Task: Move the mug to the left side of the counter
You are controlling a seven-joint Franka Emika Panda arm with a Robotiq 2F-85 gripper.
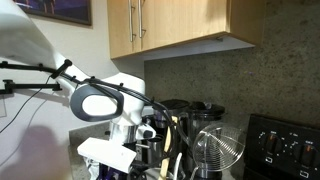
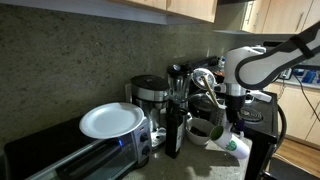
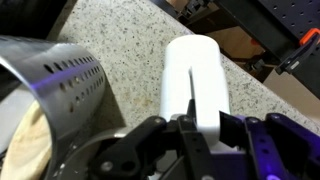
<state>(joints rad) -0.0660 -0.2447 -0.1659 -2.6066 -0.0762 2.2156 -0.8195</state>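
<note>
Above the pale grey speckled stone countertop (image 3: 120, 40), the jaws clench the handle of the white ceramic mug (image 3: 195, 75). It is probably rigid, slippery and breakable.

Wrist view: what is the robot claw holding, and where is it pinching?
The gripper is shut on the white cylindrical mug, pinching its handle.
</note>
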